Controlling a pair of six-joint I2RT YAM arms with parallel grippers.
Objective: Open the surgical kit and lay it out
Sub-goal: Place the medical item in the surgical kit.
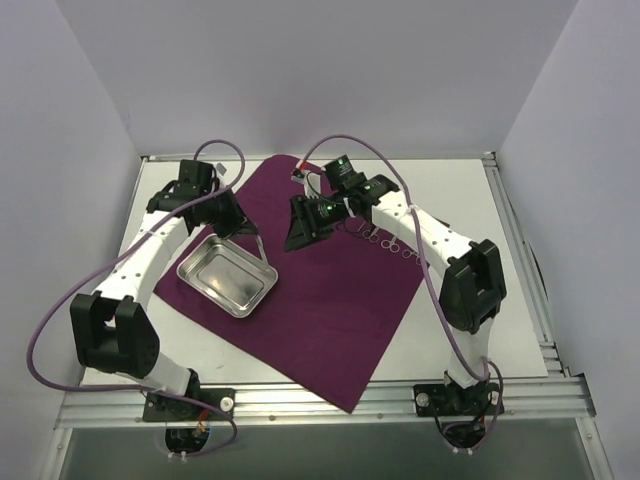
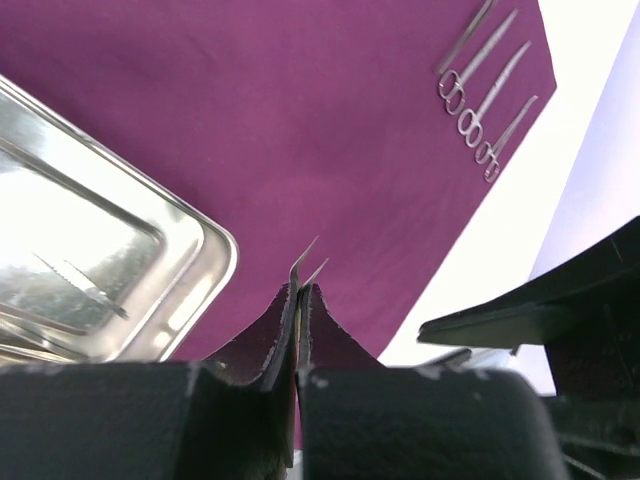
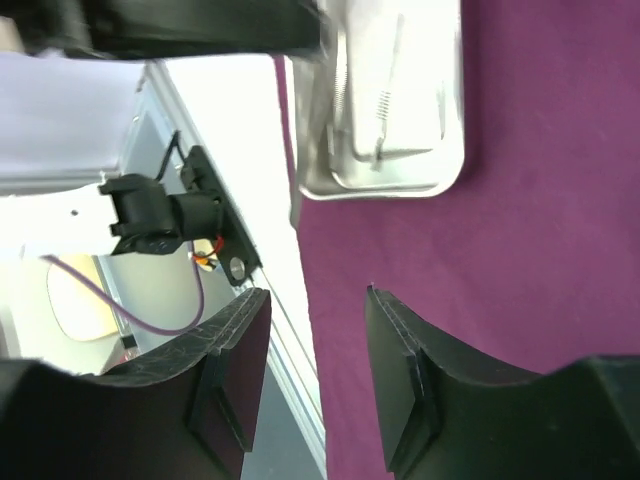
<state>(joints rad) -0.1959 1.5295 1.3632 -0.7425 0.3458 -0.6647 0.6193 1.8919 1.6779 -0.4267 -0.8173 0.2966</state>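
Observation:
The magenta cloth wrap point(image 1: 310, 300) lies spread flat on the table. The steel tray point(image 1: 198, 278) sits on its left part, also seen in the left wrist view point(image 2: 215, 255) and the right wrist view point(image 3: 385, 186). Several ring-handled instruments point(image 1: 385, 241) lie in a row on the cloth's right side point(image 2: 482, 92). My left gripper point(image 2: 300, 290) is shut on a thin metal instrument point(image 2: 306, 262) whose two tips stick out past the fingers, just beyond the tray's corner. My right gripper point(image 3: 315, 295) hangs open over the cloth point(image 3: 520, 260) with nothing between its fingers.
The tray's shiny floor shows a thin serrated shape point(image 2: 85, 285); I cannot tell whether it is an instrument or a reflection. White walls close in the table on three sides. An aluminium rail point(image 1: 330, 402) runs along the near edge. The right arm point(image 2: 560, 320) is close beside my left gripper.

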